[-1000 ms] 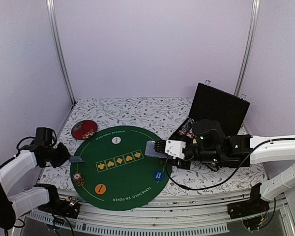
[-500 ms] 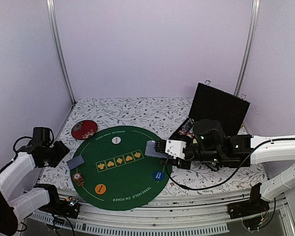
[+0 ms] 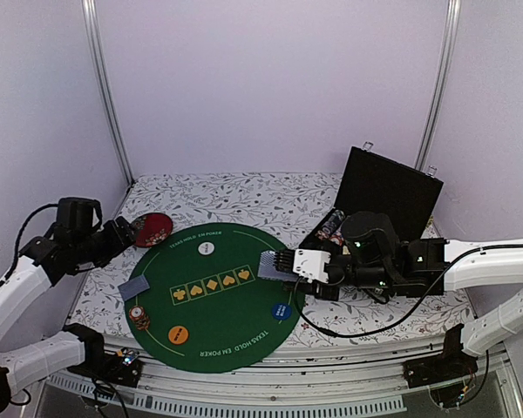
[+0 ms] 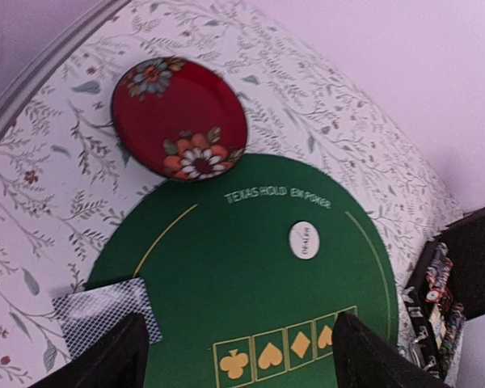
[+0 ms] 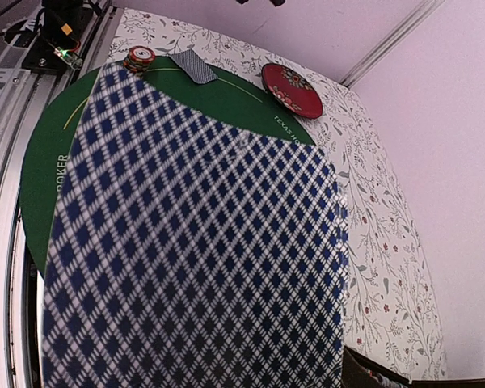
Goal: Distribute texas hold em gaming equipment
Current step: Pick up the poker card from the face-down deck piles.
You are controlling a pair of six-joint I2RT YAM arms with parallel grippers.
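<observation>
Top view: we see L gripper (image 3: 122, 233) spread wide, empty, hovering nr dark red floral round disc (image 3: 150, 230). Loose blue-grey patterned card (image 3: 134, 288) lies face down at L edge of round green felt mat (image 3: 211, 296); striped chip stack (image 3: 139, 316) just beside it. R gripper (image 3: 283, 264) clamps blue-checked playing card (image 3: 270, 264) over mat's R side.
L wrist: we see fingers (image 4: 113, 360) apart, nothing btwn; loose card straddles mat edge.
R wrist: held card fills view.

The top camera looks down from high behind over the whole table (image 3: 244, 196), the left wrist camera looks down on part of the green mat (image 4: 250, 267) and the red disc (image 4: 180, 117), while the right wrist camera, nearly filled by a held card (image 5: 194, 250), faces both too.
</observation>
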